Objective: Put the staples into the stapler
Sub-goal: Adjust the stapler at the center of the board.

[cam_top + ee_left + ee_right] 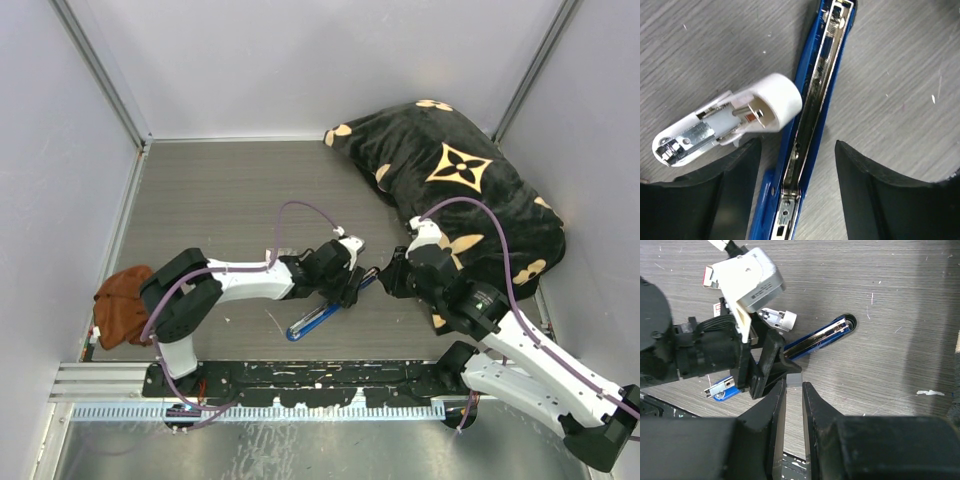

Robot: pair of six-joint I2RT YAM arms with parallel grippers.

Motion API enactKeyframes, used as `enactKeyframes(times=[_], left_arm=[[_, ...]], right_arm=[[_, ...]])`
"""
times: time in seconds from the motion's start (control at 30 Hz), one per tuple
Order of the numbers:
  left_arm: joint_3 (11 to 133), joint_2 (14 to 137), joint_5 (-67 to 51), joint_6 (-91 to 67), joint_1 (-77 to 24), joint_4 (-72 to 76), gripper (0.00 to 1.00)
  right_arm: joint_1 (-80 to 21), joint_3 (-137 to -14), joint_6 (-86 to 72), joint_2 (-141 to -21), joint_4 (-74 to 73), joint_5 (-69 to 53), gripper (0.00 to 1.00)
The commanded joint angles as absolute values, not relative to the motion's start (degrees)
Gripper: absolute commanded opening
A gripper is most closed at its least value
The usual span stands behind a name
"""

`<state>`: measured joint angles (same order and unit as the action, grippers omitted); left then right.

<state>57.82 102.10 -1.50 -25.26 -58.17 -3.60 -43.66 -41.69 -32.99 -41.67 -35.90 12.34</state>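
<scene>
right gripper (pixel 793 386): clenched on small silvery-grey staples block (pixel 794 379) | left gripper (pixel 797 145): released, straddling slim blue open stapler (pixel 809 55) | risk: tilted block missing silver channel (pixel 815 100), dropping beside

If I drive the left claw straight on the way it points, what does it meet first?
Likely the slim blue stapler with its open silver channel, lying between the fingers of the open left claw. The rounded white plastic piece sits close by one finger, though depth is unclear.

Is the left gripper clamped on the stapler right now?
No, the left gripper is open, its fingers either side of the stapler with bare table between.
</scene>
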Motion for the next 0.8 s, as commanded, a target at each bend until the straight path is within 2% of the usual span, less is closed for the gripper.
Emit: enactKeyframes(times=[0.0,0.07,0.2,0.47,0.63,0.67,0.77], left_arm=[[61.79,105.06,5.90,-24.28,-59.00,-8.28,0.56],[61.97,105.36,8.70,-26.37,-58.98,-8.55,0.45],[62.64,105.24,14.76,-29.66,-58.98,-9.77,0.31],[63.38,105.49,24.00,-39.16,-56.20,-9.24,0.17],[66.03,107.66,25.39,-43.47,-54.41,-10.02,0.19],[66.31,107.67,25.37,-44.11,-54.40,-9.94,0.22],[66.00,105.94,23.25,-44.87,-54.35,-8.82,0.45]], right_arm=[[-43.50,-43.16,-33.83,-39.74,-35.77,14.79,0.21],[-43.47,-43.22,-33.67,-39.85,-35.77,14.64,0.21],[-43.50,-43.15,-33.70,-40.08,-34.90,13.79,0.21],[-43.48,-43.15,-33.29,-40.96,-33.61,13.21,0.21],[-43.50,-42.64,-33.38,-41.02,-33.28,13.07,0.21],[-43.50,-42.60,-33.28,-41.11,-33.23,13.08,0.21],[-43.50,-42.56,-33.24,-41.13,-33.22,13.08,0.21]])
